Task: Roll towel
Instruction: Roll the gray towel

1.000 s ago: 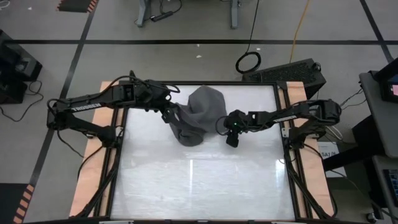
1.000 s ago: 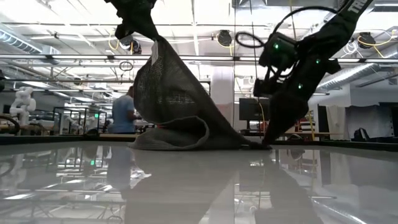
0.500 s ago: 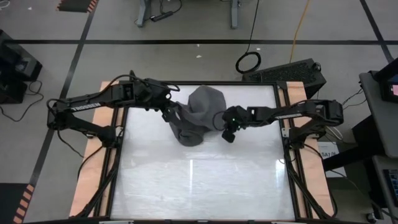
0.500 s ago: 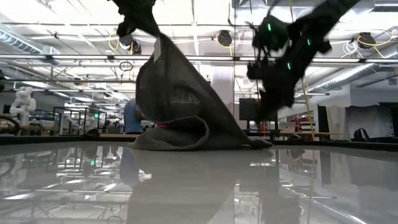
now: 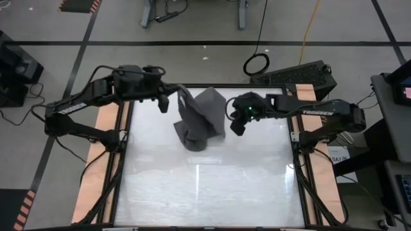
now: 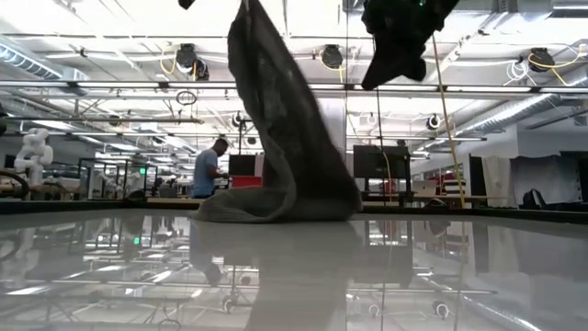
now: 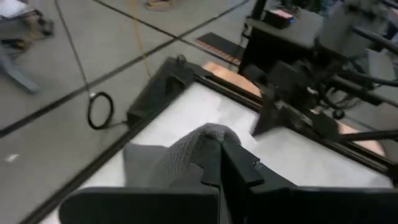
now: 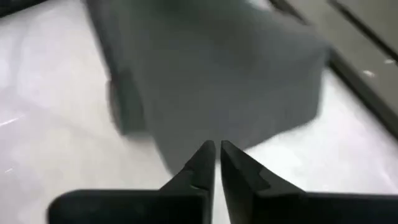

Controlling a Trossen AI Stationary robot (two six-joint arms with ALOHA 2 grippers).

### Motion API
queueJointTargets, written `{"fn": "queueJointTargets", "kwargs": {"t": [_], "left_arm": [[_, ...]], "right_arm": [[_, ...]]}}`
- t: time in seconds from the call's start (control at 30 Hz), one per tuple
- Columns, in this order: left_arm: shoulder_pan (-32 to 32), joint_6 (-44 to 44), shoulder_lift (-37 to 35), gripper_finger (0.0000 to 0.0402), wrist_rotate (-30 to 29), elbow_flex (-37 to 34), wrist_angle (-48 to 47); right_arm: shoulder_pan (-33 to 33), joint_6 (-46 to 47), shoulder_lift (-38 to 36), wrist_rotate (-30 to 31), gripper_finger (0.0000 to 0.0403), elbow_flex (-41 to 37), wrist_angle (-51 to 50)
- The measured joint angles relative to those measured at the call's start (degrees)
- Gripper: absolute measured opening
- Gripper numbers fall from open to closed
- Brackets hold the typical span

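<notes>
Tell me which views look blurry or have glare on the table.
Right wrist view: the towel is smeared by motion blur. Left wrist view: background softly blurred behind the left gripper. Low view: glossy table mirrors ceiling lights and towel. High view: a pale glare streak across the table.

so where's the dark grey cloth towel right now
In the high view the dark grey cloth towel sits at the table's far middle, one corner lifted by the shut left gripper, the rest heaped on the surface; the right gripper hangs just beside it.
</notes>
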Motion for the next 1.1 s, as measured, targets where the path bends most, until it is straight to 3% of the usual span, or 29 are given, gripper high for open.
{"fn": "queueJointTargets", "kwargs": {"t": [0.13,0.3,0.53,0.67,0.8,1.1], "left_arm": [[1.5,0.5,-0.2,0.0,-0.4,0.0,-1.5],[2.0,0.5,-0.1,0.0,-0.4,0.0,-1.7],[2.0,-0.4,-0.1,0.0,-0.4,0.0,-3.1],[2.0,-1.0,-0.1,0.0,-0.4,0.0,-5.1],[2.0,-2.0,-0.1,0.0,-0.4,0.0,-5.5],[2.0,-2.5,0.0,0.0,-0.4,-0.1,-5.7]], "right_arm": [[1.5,5.6,1.1,-5.2,0.0078,-9.2,11.6],[5.1,7.8,3.3,-4.1,0.0163,-21.1,32.2],[8.5,2.9,7.7,2.8,0.0249,-26.7,33.8],[9.0,-3.5,11.9,3.5,0.0257,-26.8,38.0],[8.3,-3.2,17.0,4.1,0.025,-26.8,41.7],[7.0,-0.5,19.0,8.8,0.018,-26.8,43.5]]}}
